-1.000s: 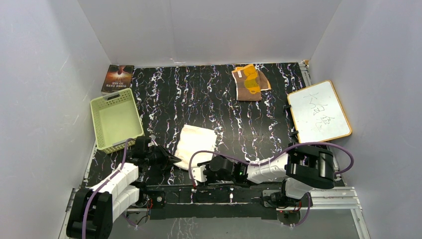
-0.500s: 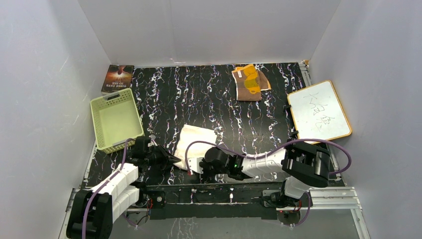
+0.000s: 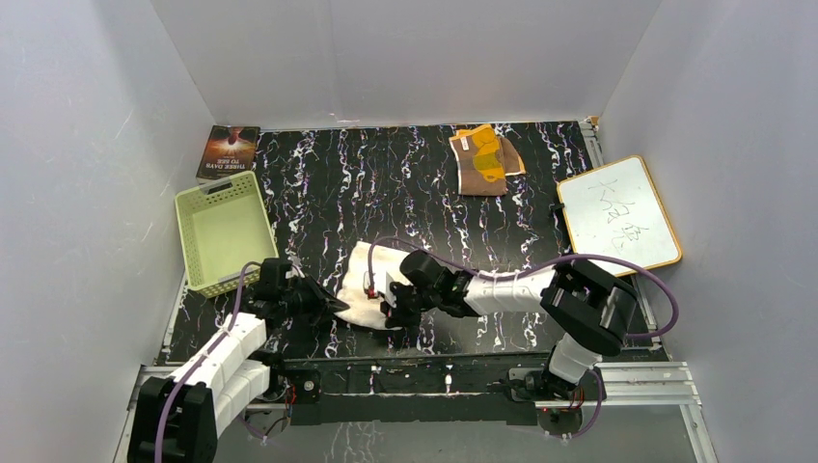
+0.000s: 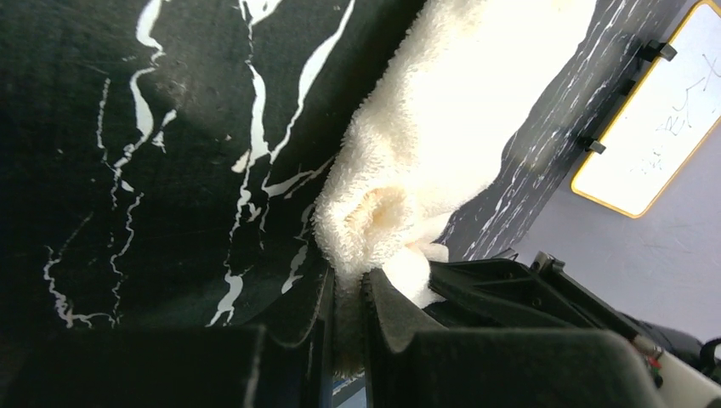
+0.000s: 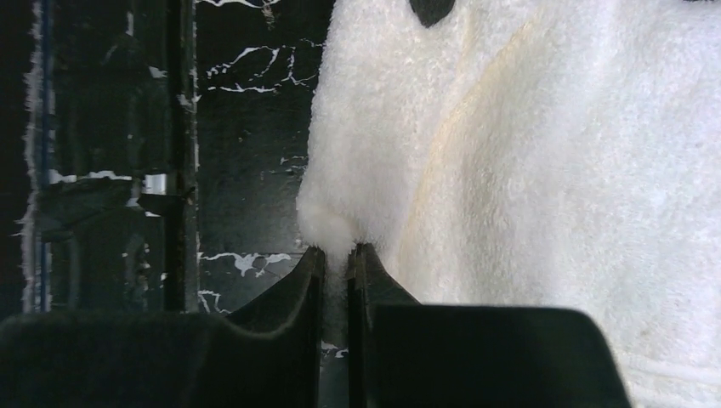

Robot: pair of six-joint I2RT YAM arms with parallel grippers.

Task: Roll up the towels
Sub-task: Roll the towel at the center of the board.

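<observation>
Left wrist: left pincer (image 4: 347, 287) nipping cream towel (image 4: 459, 110) corner — right pincer (image 5: 336, 257) pinching same towel's edge

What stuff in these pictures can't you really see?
- Top view: the near corners of the cream towel are hidden under the left gripper and the right gripper.
- Right wrist view: the left gripper's dark tip is cut off by the top edge.
- Top view: the whiteboard writing is too small to read.
- Top view: the brown towel hides its own folded-under parts.
</observation>
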